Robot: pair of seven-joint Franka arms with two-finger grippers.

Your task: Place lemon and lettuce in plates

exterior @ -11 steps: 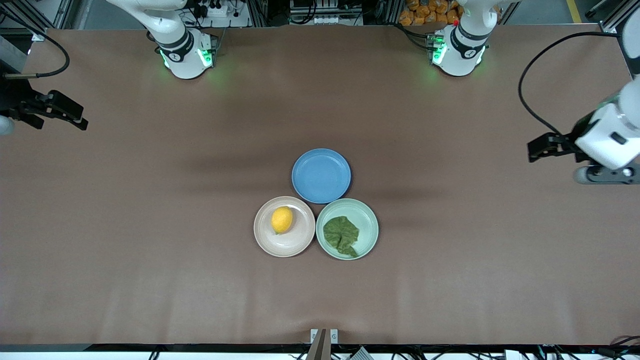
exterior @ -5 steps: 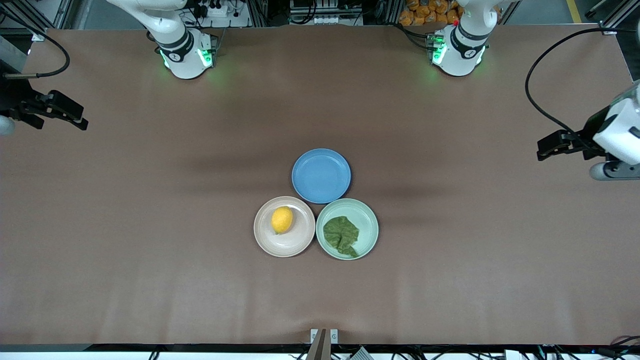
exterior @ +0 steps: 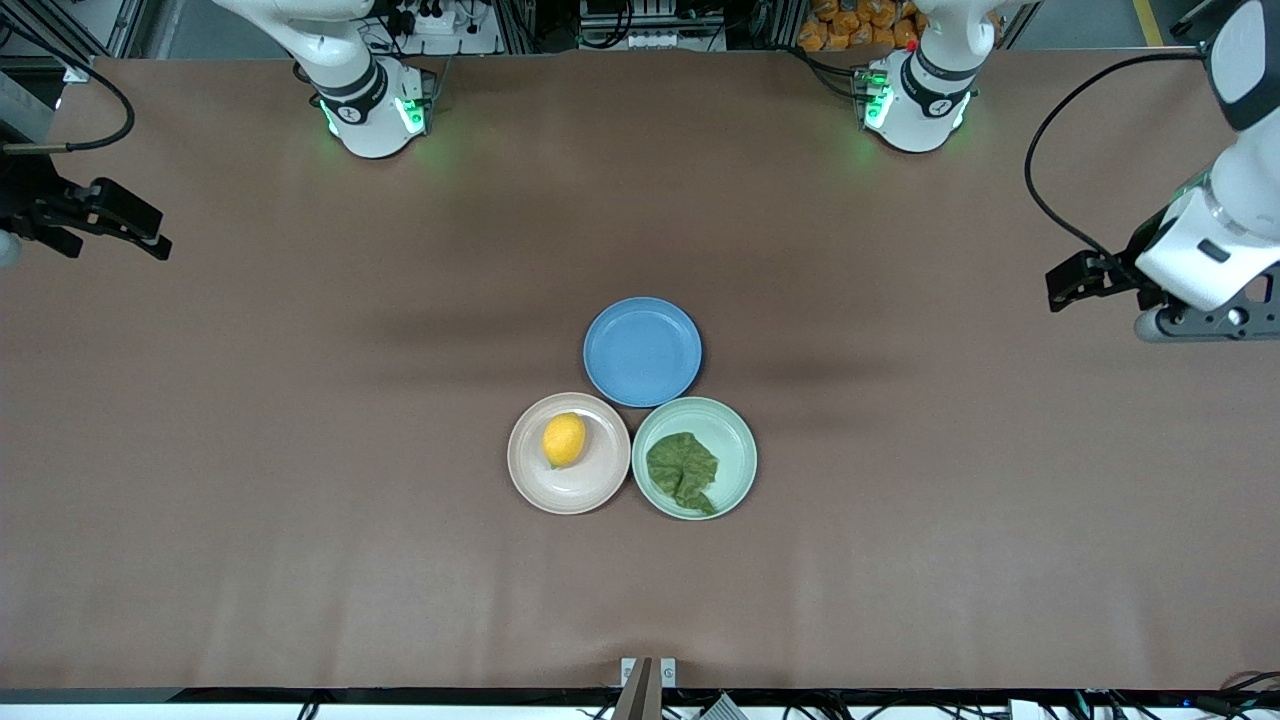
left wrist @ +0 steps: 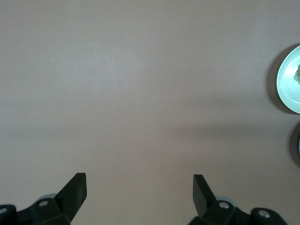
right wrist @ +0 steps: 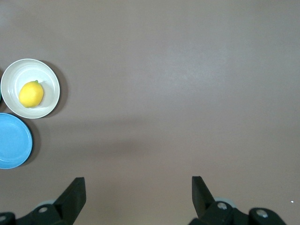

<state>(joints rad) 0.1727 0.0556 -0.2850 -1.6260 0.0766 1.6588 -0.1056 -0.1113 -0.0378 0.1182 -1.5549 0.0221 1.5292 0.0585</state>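
Two claws apart over table ends, left claw [exterior: 1062, 290], right claw [exterior: 150, 235], lemon [exterior: 564, 439], lettuce [exterior: 683, 470] on plates [exterior: 545, 490] mid-table.

lemon [exterior: 564, 439] yellow | lettuce [exterior: 683, 470] dark green | table [exterior: 300, 450] brown

The left gripper [exterior: 1062, 287] is held in the air over the table's edge at the left arm's end, its jaws spread wide with nothing between them. The right gripper [exterior: 150, 240] is likewise held over the right arm's end, jaws apart and empty.
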